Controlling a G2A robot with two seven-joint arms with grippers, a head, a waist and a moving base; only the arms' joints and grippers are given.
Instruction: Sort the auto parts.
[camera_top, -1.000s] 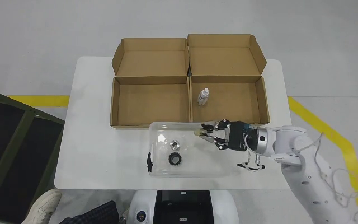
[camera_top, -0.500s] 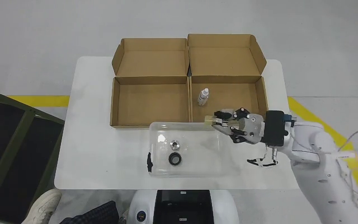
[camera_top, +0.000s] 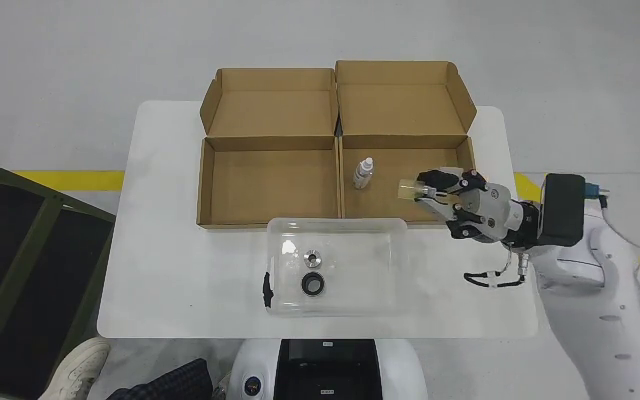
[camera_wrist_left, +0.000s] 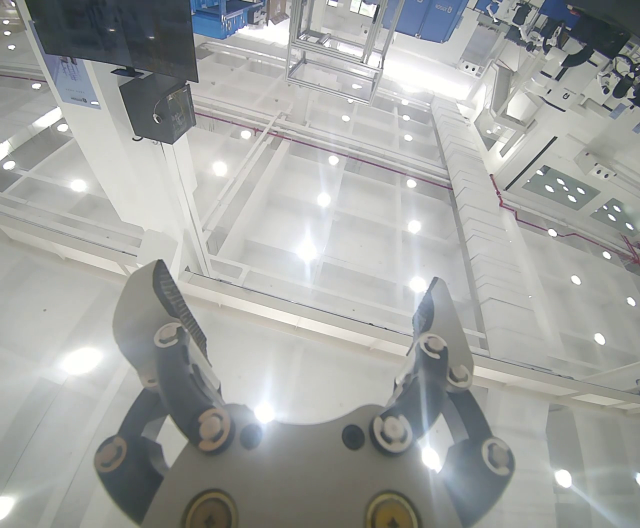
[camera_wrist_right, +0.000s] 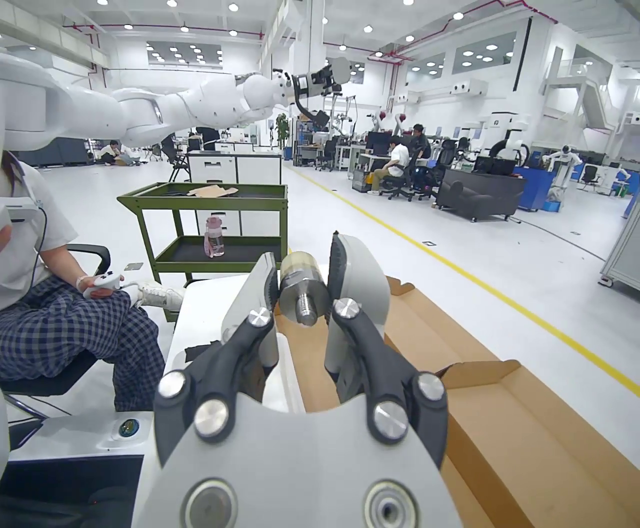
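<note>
My right gripper (camera_top: 428, 188) hangs over the right cardboard box (camera_top: 440, 205), shut on a pale yellowish cylindrical part (camera_top: 407, 188) with a metal threaded stud. The right wrist view has that part (camera_wrist_right: 300, 292) clamped between the two fingers (camera_wrist_right: 345, 265), above the brown box (camera_wrist_right: 480, 400). A small white bottle-shaped part (camera_top: 364, 173) lies in the same box near its left wall. The clear plastic tray (camera_top: 390, 300) in front holds a small metal piece (camera_top: 313, 258) and a black ring (camera_top: 314, 285). My left gripper (camera_wrist_left: 300, 305) points up at the ceiling, open and holding nothing.
The left cardboard box (camera_top: 268, 186) sits beside the right one, both with lids folded back. A small black object (camera_top: 267, 291) lies at the tray's left edge. The white table (camera_top: 160, 250) has free room at left. A person sits beside a green cart (camera_wrist_right: 200, 220).
My right gripper has carried the yellowish part out of the clear tray, back and to the right, and now holds it over the right box.
</note>
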